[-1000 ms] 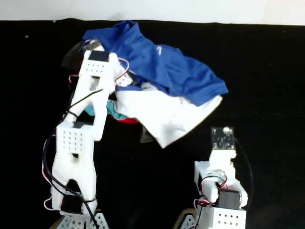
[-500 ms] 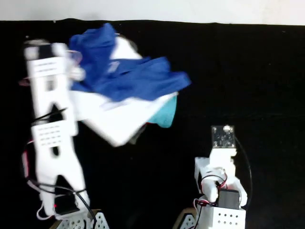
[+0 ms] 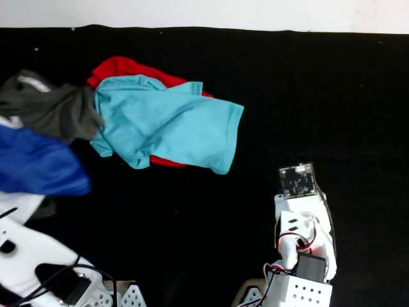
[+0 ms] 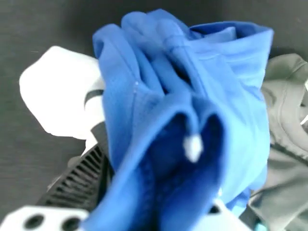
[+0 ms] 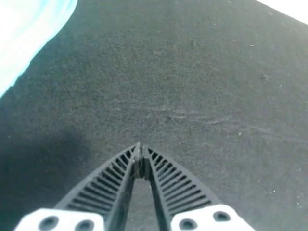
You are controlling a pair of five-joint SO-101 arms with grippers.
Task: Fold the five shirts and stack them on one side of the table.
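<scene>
So, table (image 3: pixel 332 96): black, with the shirts gathered on its left half.
Turquoise shirt (image 3: pixel 166 121): spread near the middle, lying over the red shirt (image 3: pixel 124 67).
Blue shirt (image 3: pixel 35 166): at the left edge, bunched around the left gripper (image 4: pixel 190 149), which grasps it.
Grey shirt (image 3: pixel 51 112): crumpled, touching the turquoise one.
White shirt (image 4: pixel 57 96): just beneath the blue.
Right gripper (image 5: pixel 139 161): clenched, jaws pressed together over bare table.
</scene>
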